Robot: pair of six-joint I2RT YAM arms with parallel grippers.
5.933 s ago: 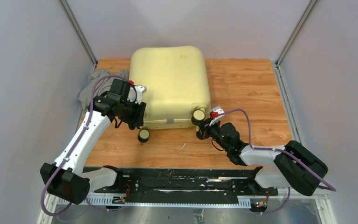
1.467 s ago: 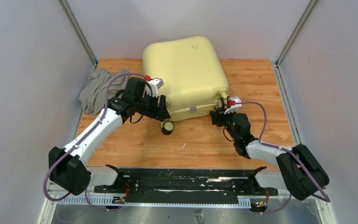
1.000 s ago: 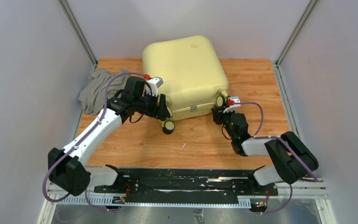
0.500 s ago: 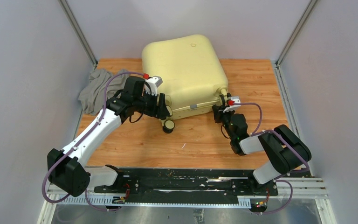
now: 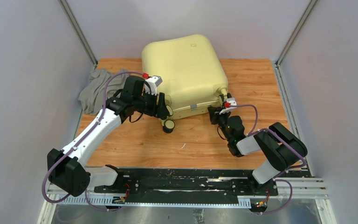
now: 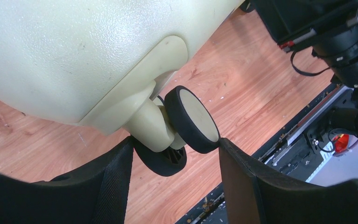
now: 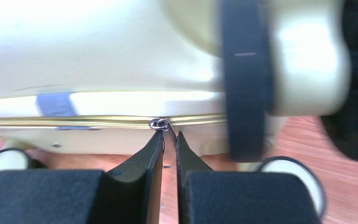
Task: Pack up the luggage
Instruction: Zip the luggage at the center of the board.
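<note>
Opening the luggage [image 5: 182, 65] seems in hand: the right pincer [image 7: 168, 140] pinches the zipper pull [image 7: 159, 123], while the left pincer [image 6: 175, 144], set wide, clamps a caster wheel [image 6: 193, 120]. The next move calls for a steady drag along the seam [image 7: 98, 122].

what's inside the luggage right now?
Cannot see: the luggage has its lid down, so only the yellow shell shows. A grey cloth lies outside, on the table to its left.

Luggage [image 5: 184, 70]: pale-yellow hard shell, rounded corners, closed, lying flat on its broad side. One black-and-cream wheel [image 6: 191, 120] at a corner sits pinched between the left gripper's [image 6: 175, 139] fingers [image 6: 109, 182]. The seam's zipper pull [image 7: 159, 124] sits right at the tips of the right gripper's [image 7: 169, 135] nearly closed fingers [image 7: 144, 158].
</note>
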